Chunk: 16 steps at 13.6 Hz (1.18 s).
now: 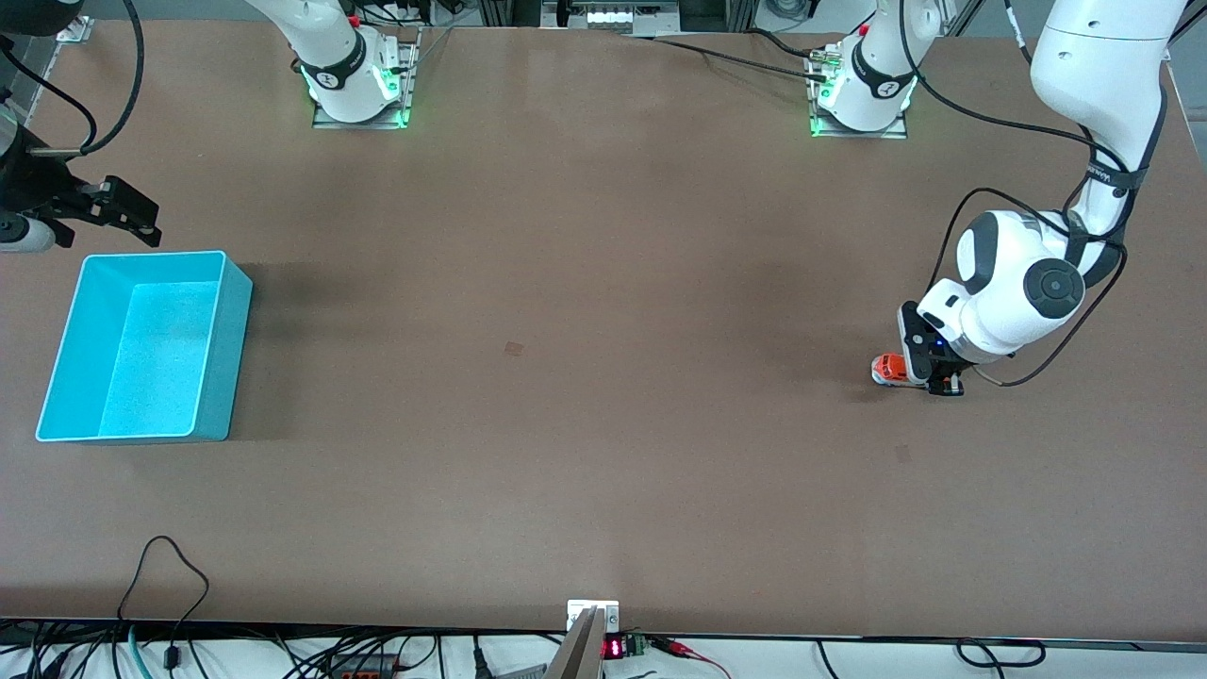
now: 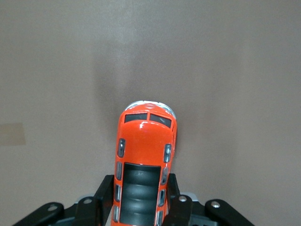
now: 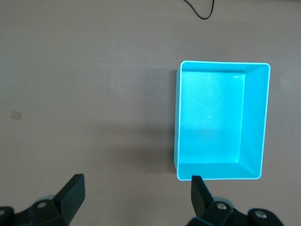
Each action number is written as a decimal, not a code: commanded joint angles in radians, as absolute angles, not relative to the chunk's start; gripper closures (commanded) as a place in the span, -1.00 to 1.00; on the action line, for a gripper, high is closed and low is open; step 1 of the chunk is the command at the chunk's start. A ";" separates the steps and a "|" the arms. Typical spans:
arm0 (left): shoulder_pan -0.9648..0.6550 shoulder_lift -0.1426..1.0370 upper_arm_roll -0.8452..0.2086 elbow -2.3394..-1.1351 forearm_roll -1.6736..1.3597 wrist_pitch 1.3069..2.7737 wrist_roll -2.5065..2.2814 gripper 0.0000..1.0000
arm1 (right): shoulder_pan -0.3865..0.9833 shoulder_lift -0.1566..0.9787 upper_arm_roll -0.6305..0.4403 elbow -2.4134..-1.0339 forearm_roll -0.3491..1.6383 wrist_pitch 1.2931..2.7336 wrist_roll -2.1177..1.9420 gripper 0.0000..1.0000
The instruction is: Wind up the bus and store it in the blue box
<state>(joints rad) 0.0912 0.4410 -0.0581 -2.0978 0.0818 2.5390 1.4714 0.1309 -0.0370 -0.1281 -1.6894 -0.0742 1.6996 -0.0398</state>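
The small orange bus (image 1: 888, 368) with a dark roof panel is down at the table surface at the left arm's end. My left gripper (image 1: 922, 375) is shut on it. In the left wrist view the black fingers (image 2: 106, 192) press both sides of the bus (image 2: 146, 141) at its rear half, and its nose sticks out past my left gripper (image 2: 140, 190). The blue box (image 1: 223, 349) stands empty at the right arm's end. My right gripper (image 1: 132, 212) hangs open over the table beside the box (image 3: 256, 122), and my right gripper (image 3: 136, 188) holds nothing.
A small tape patch (image 1: 514, 348) lies mid-table. The arm bases (image 1: 363, 94) stand along the edge farthest from the front camera. Cables (image 1: 170, 575) and a small device (image 1: 594, 618) sit at the nearest edge.
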 commanded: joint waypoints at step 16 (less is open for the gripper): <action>0.377 0.540 -0.052 -2.025 0.100 2.539 1.795 0.42 | 0.077 -0.037 -0.195 -1.663 -0.083 1.681 0.025 -1.00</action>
